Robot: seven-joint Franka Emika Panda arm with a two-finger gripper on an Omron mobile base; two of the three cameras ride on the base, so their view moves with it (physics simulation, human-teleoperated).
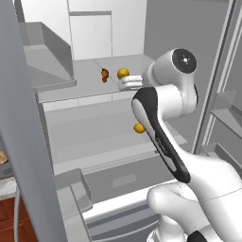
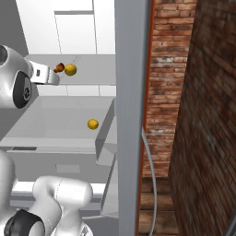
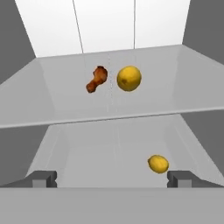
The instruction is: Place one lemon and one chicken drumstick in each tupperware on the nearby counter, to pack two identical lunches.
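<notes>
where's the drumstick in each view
Left base view: the drumstick lies upper centre on the upper shelf, just left of a lemon.
Right base view: upper left, between the arm's white hand and the same lemon.
Hand view: upper centre, left of the lemon.
Shared landmark: that lemon beside it; a second lemon lies on the shelf below.

Shelf [image 3: 52, 96] open in front, drumstick [image 3: 96, 79] just beside lemon [image 3: 129, 78], lower lemon [image 3: 158, 163] alone
</notes>
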